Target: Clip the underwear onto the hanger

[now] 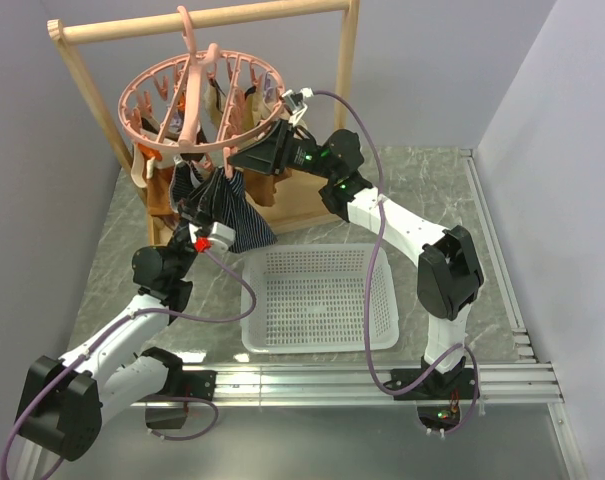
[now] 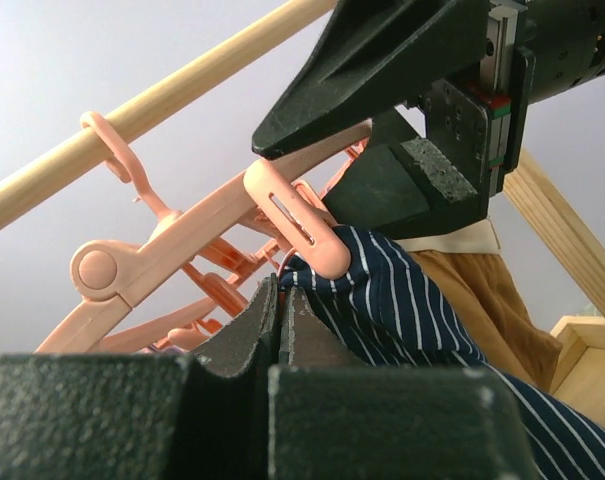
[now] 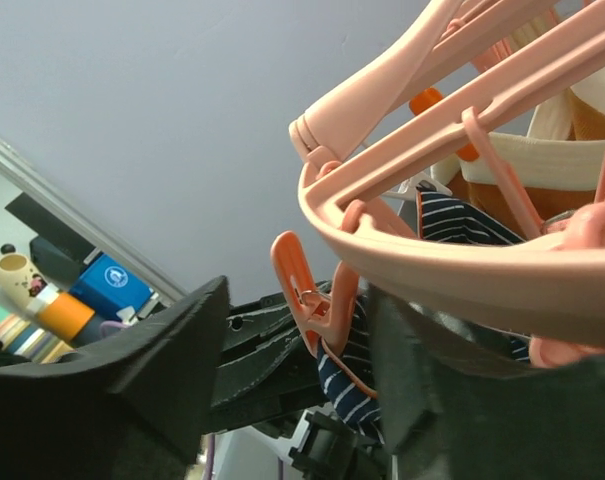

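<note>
Underwear (image 1: 225,210) hangs at hanger (image 1: 147,135) ring's 6 o'clock, edge in clip (image 2: 297,215). Left end effector (image 2: 280,320) pinched on cloth; right end effector (image 3: 300,310) spread around clip. Clipping looks nearly done imo; next, left lets go gently.

One hanger (image 1: 195,95), several garments (image 1: 234,218), one basket (image 1: 320,347), one rack (image 1: 202,22).
</note>
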